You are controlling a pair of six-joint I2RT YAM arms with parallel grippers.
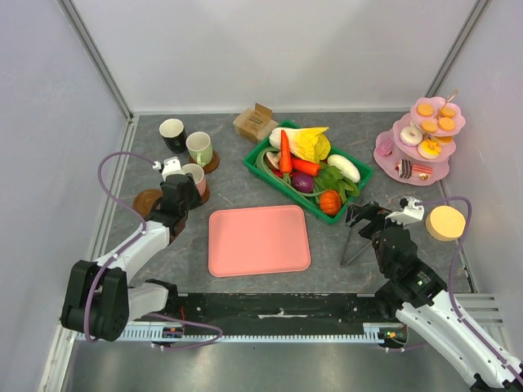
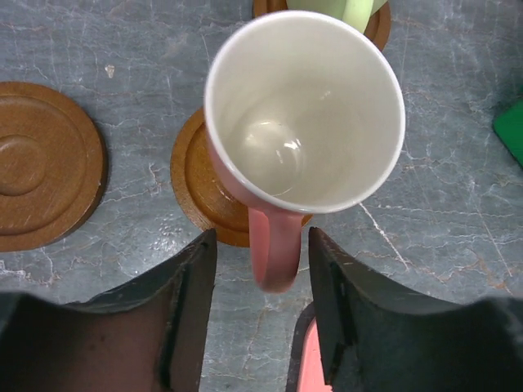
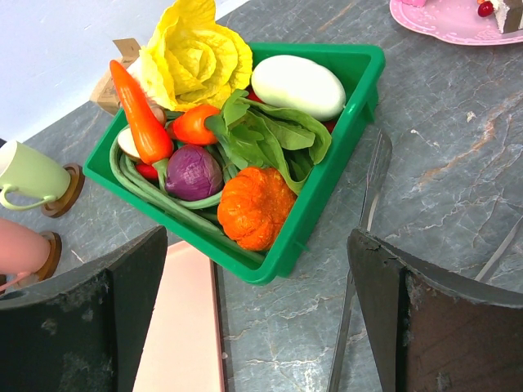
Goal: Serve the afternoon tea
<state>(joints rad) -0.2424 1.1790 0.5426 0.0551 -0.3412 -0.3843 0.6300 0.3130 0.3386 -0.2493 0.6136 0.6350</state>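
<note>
A pink mug (image 2: pixel 302 122) stands upright on a brown coaster (image 2: pixel 200 188), also seen from above as the pink mug (image 1: pixel 194 178). My left gripper (image 2: pixel 261 278) is open, one finger on either side of the mug's handle (image 2: pixel 274 253), with a gap on both sides. Behind it stand a pale-green mug (image 1: pixel 198 148) on its coaster and a black mug (image 1: pixel 172 131). An empty coaster (image 1: pixel 147 201) lies to the left. Sweets sit on the pink tiered stand (image 1: pixel 421 139) at the back right. My right gripper (image 1: pixel 359 214) is open and empty by the basket corner.
A pink tray (image 1: pixel 258 239) lies in the middle near the front. The green basket (image 1: pixel 359 173) of toy vegetables is behind it, with a pumpkin (image 3: pixel 255 207) at its near corner. Metal tongs (image 3: pixel 372 188) lie right of the basket. A cardboard box (image 1: pixel 255 122) is at the back.
</note>
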